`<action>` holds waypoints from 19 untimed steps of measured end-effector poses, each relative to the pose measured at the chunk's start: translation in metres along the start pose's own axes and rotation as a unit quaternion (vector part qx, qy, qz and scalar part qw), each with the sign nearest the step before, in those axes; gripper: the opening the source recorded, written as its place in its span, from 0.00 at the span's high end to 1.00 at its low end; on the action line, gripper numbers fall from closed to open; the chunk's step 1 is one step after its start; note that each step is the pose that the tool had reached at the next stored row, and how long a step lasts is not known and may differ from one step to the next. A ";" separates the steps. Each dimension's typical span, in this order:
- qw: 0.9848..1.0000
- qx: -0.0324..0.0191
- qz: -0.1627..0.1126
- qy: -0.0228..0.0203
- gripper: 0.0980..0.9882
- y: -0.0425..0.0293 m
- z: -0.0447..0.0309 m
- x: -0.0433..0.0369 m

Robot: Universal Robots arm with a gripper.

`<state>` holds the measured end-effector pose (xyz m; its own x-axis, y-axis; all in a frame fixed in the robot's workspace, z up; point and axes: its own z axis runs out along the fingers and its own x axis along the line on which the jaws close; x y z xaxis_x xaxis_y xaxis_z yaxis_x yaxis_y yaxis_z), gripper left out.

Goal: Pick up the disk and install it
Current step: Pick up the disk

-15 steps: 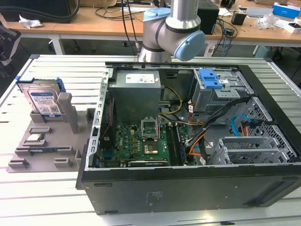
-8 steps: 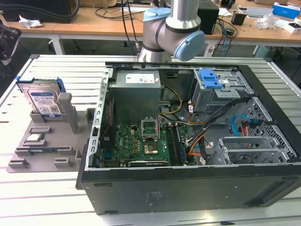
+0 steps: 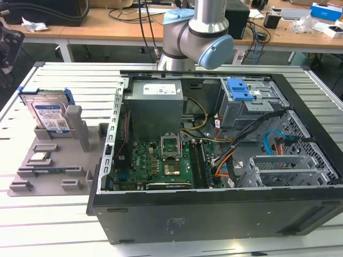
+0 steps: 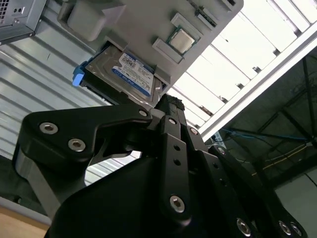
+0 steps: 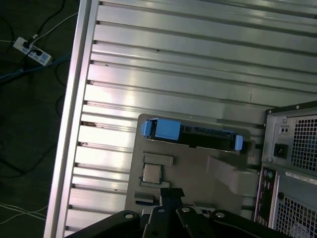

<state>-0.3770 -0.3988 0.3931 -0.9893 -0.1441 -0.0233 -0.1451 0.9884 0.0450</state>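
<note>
The disk (image 3: 51,115) is a silver hard drive with a white-and-blue label and a blue bracket. It stands on edge in a slot at the back of a grey holder tray (image 3: 53,174), at the exterior view's left. In the first wrist view the disk (image 5: 198,136) appears edge-on with its blue ends showing. The second wrist view shows the disk's (image 4: 131,74) labelled face. My gripper (image 4: 171,103) hovers some way off the holder, apart from the disk, with its black fingers shut together on nothing. The gripper (image 5: 166,191) also shows in the first wrist view.
A small square processor chip (image 3: 40,157) lies in the holder in front of the disk. An open computer case (image 3: 214,214) takes up the middle of the slatted table, with a grey drive cage (image 3: 252,110) and blue latch inside. The arm (image 3: 198,37) rises behind the case.
</note>
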 end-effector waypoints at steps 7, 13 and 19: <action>0.999 -0.001 -0.033 0.001 0.99 0.0000 0.0000 0.0000; 0.998 -0.001 -0.058 0.003 0.99 0.0000 0.0000 0.0000; 0.997 -0.002 -0.080 0.004 0.99 0.0000 0.0000 0.0000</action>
<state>-0.3770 -0.3988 0.3932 -0.9536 -0.3002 -0.0233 -0.3009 0.9526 0.0451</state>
